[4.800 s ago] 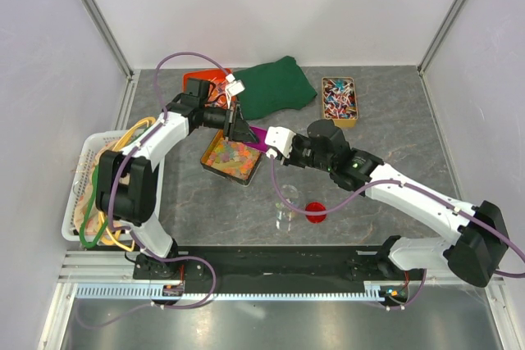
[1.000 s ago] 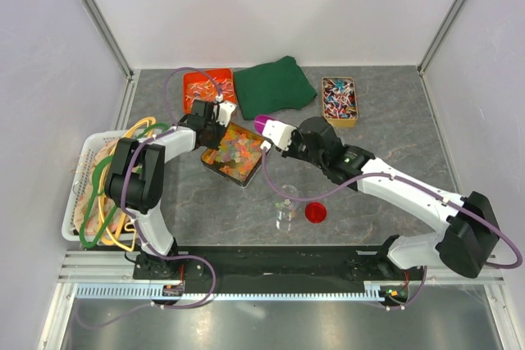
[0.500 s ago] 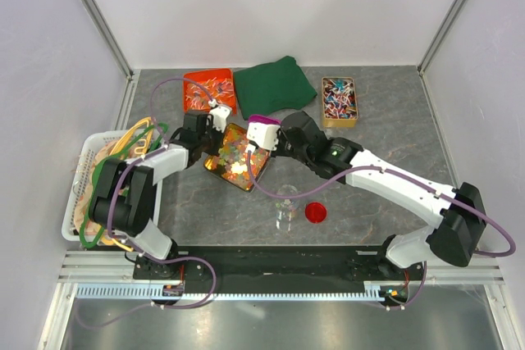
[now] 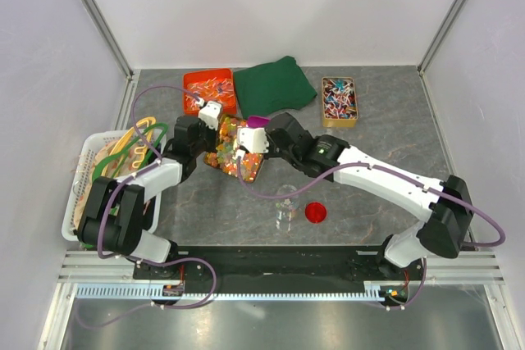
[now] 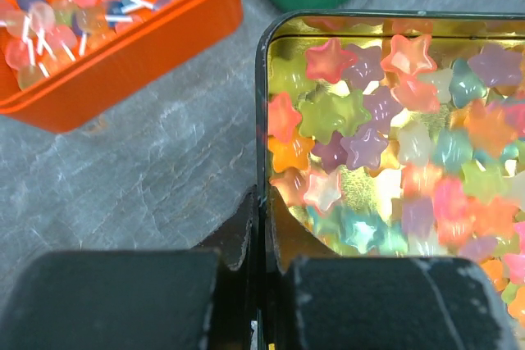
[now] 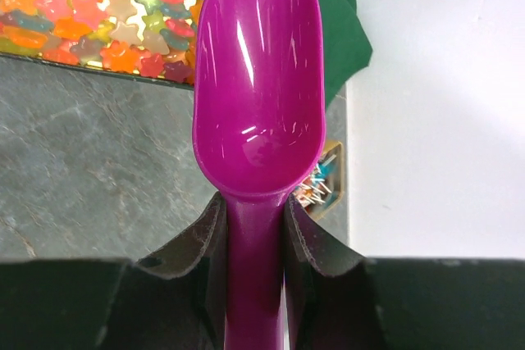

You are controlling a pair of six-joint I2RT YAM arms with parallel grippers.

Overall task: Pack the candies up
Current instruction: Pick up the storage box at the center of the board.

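Observation:
The candies (image 5: 385, 120) are small star-shaped pieces in orange, pink, yellow, green and purple, lying in a gold-lined tin (image 5: 262, 104) with a dark rim. My left gripper (image 5: 264, 211) is shut on the tin's near wall, one finger inside and one outside. From above, the tin (image 4: 223, 163) looks tipped, between both grippers. My right gripper (image 6: 255, 211) is shut on the handle of a purple scoop (image 6: 256, 79). The scoop's bowl is empty and hangs over the tin's edge, close to the candies (image 6: 82, 14).
A small clear jar (image 4: 286, 206) stands in front of the tin, with a red lid (image 4: 315, 212) beside it. An orange tray (image 4: 207, 88) of lollipops, a green cloth (image 4: 275, 86) and a box (image 4: 339, 100) of sweets lie at the back. A white basket (image 4: 98, 186) sits at the left.
My right arm has kept the scoop close to the tin. My left gripper has tipped the tin by its wall and kept hold of it.

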